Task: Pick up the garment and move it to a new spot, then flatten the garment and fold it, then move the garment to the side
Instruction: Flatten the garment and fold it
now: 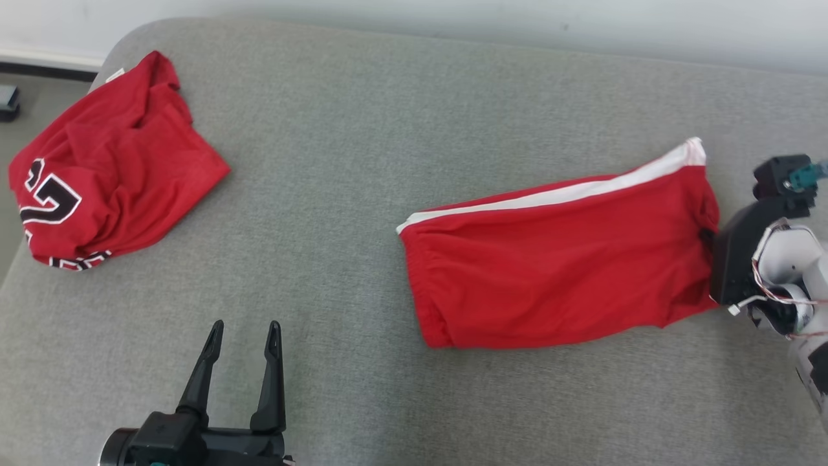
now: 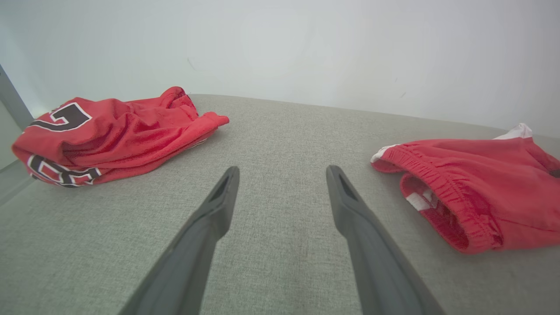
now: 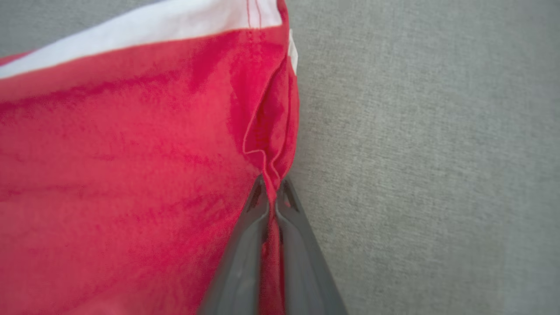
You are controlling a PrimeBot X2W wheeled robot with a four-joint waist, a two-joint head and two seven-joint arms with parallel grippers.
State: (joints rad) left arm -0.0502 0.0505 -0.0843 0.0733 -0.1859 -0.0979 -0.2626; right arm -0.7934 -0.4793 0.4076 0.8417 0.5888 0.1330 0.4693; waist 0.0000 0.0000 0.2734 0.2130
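The garment, a pair of red shorts (image 1: 556, 259) with a white side stripe, lies folded on the grey cushion, right of centre. My right gripper (image 3: 272, 188) is shut on a pinched fold of the shorts' (image 3: 131, 153) right edge. In the head view this gripper (image 1: 709, 236) meets that edge from the right, its fingertips hidden by cloth. My left gripper (image 1: 246, 330) stands open over bare cushion at the lower left, nothing between its fingers. From the left wrist view the shorts' (image 2: 481, 175) elastic waistband faces the left gripper (image 2: 282, 173), off to its right.
A crumpled red jersey (image 1: 110, 175) with black-and-white lettering lies at the cushion's far left corner, also the jersey (image 2: 113, 131) in the left wrist view. The grey cushion (image 1: 388, 129) ends at a pale wall behind and drops to floor (image 1: 26, 110) on the left.
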